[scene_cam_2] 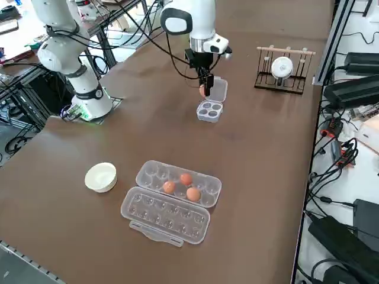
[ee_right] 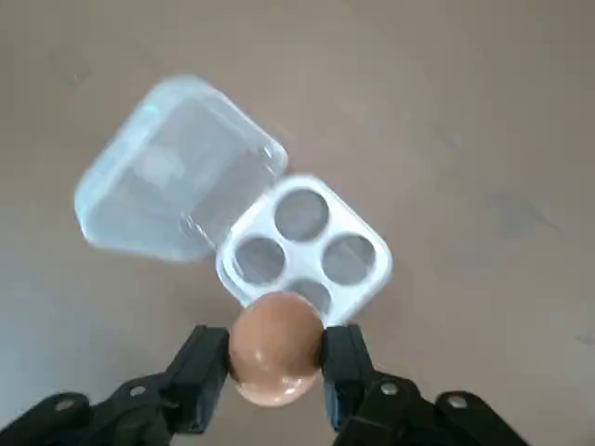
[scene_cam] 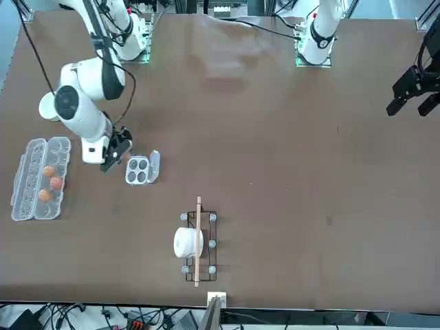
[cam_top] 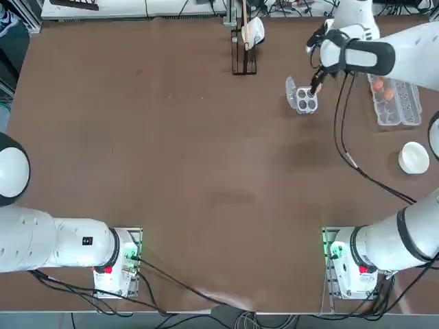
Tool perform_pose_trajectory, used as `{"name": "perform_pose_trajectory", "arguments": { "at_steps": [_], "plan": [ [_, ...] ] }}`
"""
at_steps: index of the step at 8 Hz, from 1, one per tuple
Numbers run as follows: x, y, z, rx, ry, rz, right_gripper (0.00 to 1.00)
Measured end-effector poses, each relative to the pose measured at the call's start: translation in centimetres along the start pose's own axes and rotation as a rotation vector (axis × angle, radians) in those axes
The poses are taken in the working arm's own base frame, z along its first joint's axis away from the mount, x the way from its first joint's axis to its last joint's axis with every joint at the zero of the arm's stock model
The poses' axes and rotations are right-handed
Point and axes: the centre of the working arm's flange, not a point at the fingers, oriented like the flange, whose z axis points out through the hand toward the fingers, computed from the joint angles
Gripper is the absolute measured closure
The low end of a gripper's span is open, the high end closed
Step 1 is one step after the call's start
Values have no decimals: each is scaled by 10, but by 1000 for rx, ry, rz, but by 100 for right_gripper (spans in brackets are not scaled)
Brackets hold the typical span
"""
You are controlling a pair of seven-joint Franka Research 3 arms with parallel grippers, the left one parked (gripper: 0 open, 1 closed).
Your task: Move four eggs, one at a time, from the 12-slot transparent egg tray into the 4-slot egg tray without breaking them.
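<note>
The egg (ee_right: pixel 274 358) I'm carrying is small, orange-brown and smooth, pinched across its middle between the two black pads of the right gripper (ee_right: pixel 276 364), which is clamped on it above the table and just beside the 4-slot egg tray (ee_right: pixel 307 246). I judge it light but brittle: a thin curved shell that will crack under a hard squeeze and slip out of a loose one, so the hold belongs where it is now, across the widest part with the pads flat on opposite sides. From the wrist camera all four cups of the small tray look empty, and its hinged lid flap (ee_right: pixel 172 172) lies open on the table beside them, clear of the cups. The tray itself looks like thin, light plastic that could skate or tip if I press an egg against a cup rim, so I'd want to come down centred over one cup and let go only when the egg is seated low. In the side view the gripper (scene_cam_2: pixel 204 89) hangs beyond the far edge of that tray (scene_cam_2: pixel 209 110). Well away, toward my right side of the table, the 12-slot transparent egg tray (scene_cam_2: pixel 159 222) lies opened flat with three eggs (scene_cam_2: pixel 186 178) left in its cups, and a white bowl (scene_cam_2: pixel 100 176) sits near it. By my reckoning this is the first of the four transfers, not yet set down.
</note>
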Motion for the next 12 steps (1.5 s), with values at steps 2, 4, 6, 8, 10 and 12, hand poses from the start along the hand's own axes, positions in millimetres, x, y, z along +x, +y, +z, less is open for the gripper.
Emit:
{"name": "perform_pose_trajectory", "arguments": {
  "at_steps": [2, 4, 6, 8, 10, 12],
  "plan": [
    [14, -16, 18, -4, 12, 22, 41],
    [15, -11, 33, -6, 16, 33, 41],
    [14, -11, 47, 1, 2, 34, 41],
    [14, -11, 55, 6, -8, 35, 42],
    [13, -10, 61, 8, -13, 37, 42],
    [13, -10, 66, 10, -15, 37, 43]
  ]
}}
